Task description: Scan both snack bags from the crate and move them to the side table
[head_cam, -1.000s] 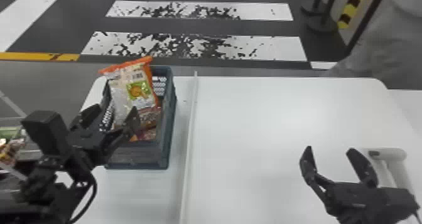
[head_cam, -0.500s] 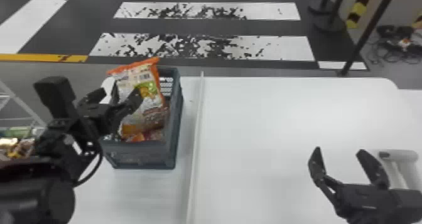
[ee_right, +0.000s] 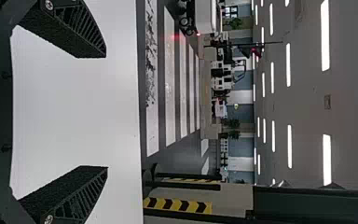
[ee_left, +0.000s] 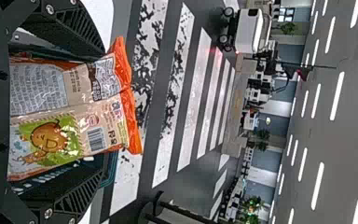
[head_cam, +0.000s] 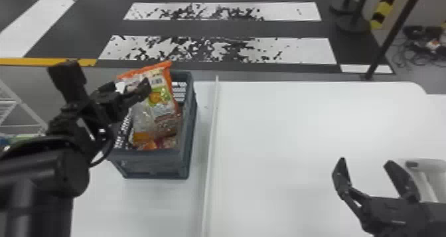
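Note:
My left gripper [head_cam: 130,87] is at the upper part of an orange-edged snack bag [head_cam: 162,103], which leans upright in the dark grey crate [head_cam: 149,165]. Seen from the left wrist, that bag [ee_left: 51,126] lies between the spread fingers of the left gripper [ee_left: 104,109], its printed label and barcode facing the camera. Low in the crate, below the upright bag, is more orange and red packaging [head_cam: 151,144], mostly hidden. Over the white table at the right, my right gripper [head_cam: 365,161] is parked open, and the right wrist view shows this gripper [ee_right: 106,110] holding nothing.
A thin raised white strip [head_cam: 211,136] runs along the white surface [head_cam: 282,136] just right of the crate. A pale rounded object [head_cam: 428,178] is beside the right gripper. A white wire rack [head_cam: 20,103] stands at the far left.
My left gripper has moved forward, to the bag's upper part. The head view has shifted slightly. The right gripper stays over the same spot.

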